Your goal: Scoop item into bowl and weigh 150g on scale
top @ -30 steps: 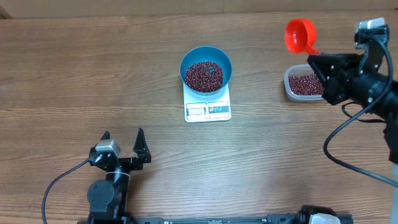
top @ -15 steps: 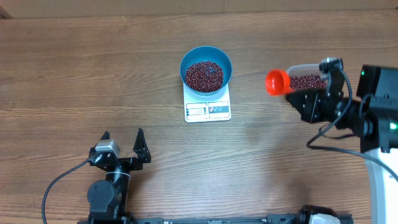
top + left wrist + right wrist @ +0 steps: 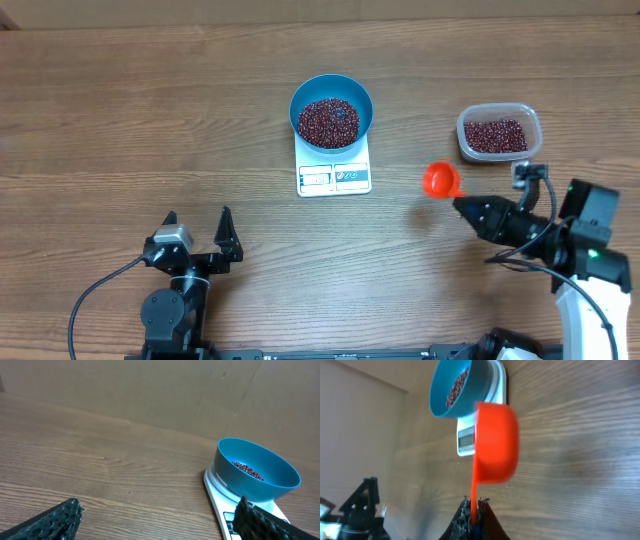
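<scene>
While right jaws pinch scoop [image 3: 441,180] | bowl [image 3: 331,85] on scale [image 3: 334,178], well apart

The bowl [image 3: 364,105] of beans [image 3: 327,121] sits on the scale [image 3: 334,177], the tub [image 3: 498,106] well to its right.

Your counter [image 3: 120,90] is a brown wood-grain top, the grain running from side to side. Two things rest directly on it. The flat white scale [image 3: 334,176] lies well beyond your left hand [image 3: 197,213] and off to its right, with its display strip on the edge nearer that hand. The clear plastic tub [image 3: 500,107] sits beyond your right hand [image 3: 462,203], slightly to its right, near it but apart.
</scene>
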Action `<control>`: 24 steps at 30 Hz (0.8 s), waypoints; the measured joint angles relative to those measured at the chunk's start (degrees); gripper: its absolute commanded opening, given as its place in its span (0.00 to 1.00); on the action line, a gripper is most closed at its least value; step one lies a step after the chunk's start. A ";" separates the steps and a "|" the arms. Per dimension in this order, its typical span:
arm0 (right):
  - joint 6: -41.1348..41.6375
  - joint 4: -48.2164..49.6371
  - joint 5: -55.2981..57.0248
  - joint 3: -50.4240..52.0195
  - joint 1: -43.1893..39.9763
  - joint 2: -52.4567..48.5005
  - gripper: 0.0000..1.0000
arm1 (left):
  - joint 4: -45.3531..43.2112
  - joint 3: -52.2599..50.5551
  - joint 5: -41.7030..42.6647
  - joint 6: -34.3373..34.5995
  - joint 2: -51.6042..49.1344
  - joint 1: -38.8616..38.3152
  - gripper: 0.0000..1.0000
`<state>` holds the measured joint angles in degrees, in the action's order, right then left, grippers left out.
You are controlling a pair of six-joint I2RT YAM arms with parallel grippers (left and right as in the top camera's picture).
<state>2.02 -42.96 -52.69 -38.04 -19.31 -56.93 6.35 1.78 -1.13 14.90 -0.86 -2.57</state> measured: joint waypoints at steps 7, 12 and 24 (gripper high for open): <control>2.89 10.60 -1.49 8.94 -0.11 0.02 0.04 | 0.00 -0.04 0.00 0.00 0.00 0.00 1.00; 9.53 23.78 -1.01 15.98 -0.13 -1.18 0.04 | 0.00 -0.04 0.00 0.00 0.02 0.00 1.00; 23.91 40.87 0.48 23.45 -0.17 -13.44 0.04 | 0.00 -0.15 0.00 -0.02 0.02 0.00 1.00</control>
<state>25.93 -2.09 -52.21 -14.59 -19.49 -70.37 6.35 1.63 -1.13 14.87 -0.84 -2.57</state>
